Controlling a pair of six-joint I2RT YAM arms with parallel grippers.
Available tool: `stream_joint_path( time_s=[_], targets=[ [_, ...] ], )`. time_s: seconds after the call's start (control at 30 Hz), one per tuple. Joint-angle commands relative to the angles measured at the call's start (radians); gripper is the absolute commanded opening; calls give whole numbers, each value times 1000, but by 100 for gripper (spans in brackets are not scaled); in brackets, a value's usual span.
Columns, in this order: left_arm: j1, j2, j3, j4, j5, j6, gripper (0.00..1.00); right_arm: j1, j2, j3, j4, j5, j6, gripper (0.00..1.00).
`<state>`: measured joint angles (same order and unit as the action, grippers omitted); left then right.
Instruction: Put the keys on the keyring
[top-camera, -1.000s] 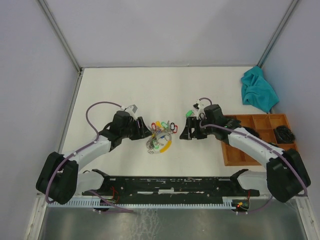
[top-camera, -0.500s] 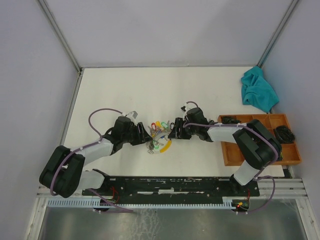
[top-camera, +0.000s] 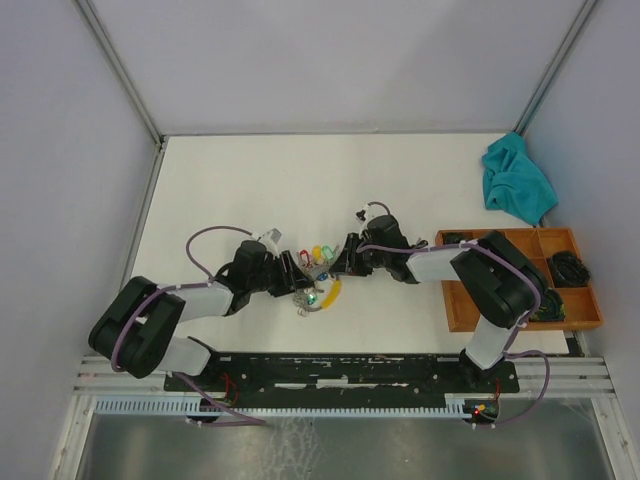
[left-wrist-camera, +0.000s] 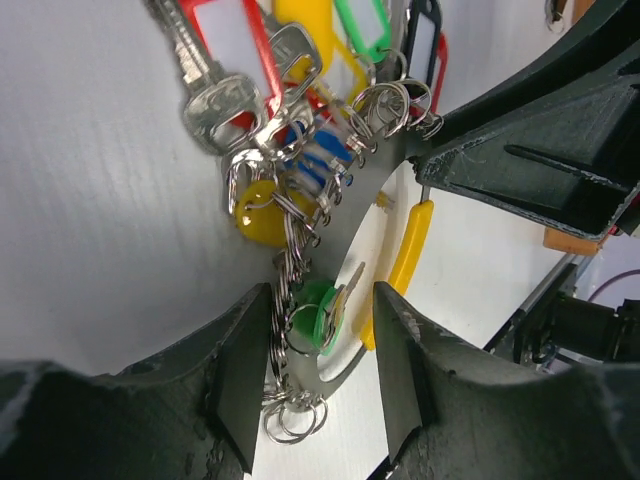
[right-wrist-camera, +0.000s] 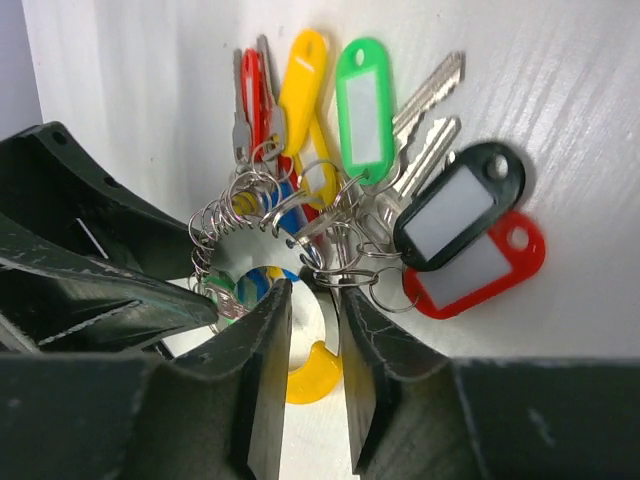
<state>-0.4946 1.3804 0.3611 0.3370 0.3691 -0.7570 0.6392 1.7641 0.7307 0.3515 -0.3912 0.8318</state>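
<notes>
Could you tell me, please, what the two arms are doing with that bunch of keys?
Both arms reach in on the keyring in the middle of the table, one from each side. The left gripper stands open astride the ring's rim, with a green-headed key lying between its fingers. The right gripper, its jaws narrow, sits at the opposite rim; whether it already pinches the ring I cannot tell.
</notes>
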Motion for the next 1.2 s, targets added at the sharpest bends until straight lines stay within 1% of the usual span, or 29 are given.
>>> stream_joint_path(
  time_s=[0.0, 0.23, 0.4, 0.47, 0.53, 0.7, 0.83, 0.9, 1.0, 1.17],
  targets=[
    [-22, 35, -27, 176, 37, -91, 52, 8, -83, 28, 66, -76, 10, 30],
    [-26, 53, -48, 305, 39, -132, 50, 7, -173, 76, -14, -145, -54, 16],
    [-25, 37, -70, 363, 30, -143, 50, 8, -222, 108, -127, -149, -133, 1],
    [-26, 23, -78, 370, 24, -145, 50, 8, -234, 124, -175, -145, -169, 1],
    [-24, 0, -80, 338, 11, -131, 51, 7, -248, 150, -253, -129, -234, 1],
    [-26, -132, -64, 157, -58, -34, 58, 18, -284, 254, -511, -51, -410, 1],
    [-27, -245, -41, 43, -114, 55, 63, 72, -299, 371, -702, 43, -539, 1],
    [-25, -276, -35, 38, -112, 77, 65, 102, -286, 429, -787, 94, -595, 1],
    [-26, -297, -35, 88, -84, 87, 66, 138, -272, 484, -858, 152, -644, 1],
    [-27, -322, -35, 134, -57, 133, 68, 166, -287, 505, -901, 148, -698, 1]
  ],
)
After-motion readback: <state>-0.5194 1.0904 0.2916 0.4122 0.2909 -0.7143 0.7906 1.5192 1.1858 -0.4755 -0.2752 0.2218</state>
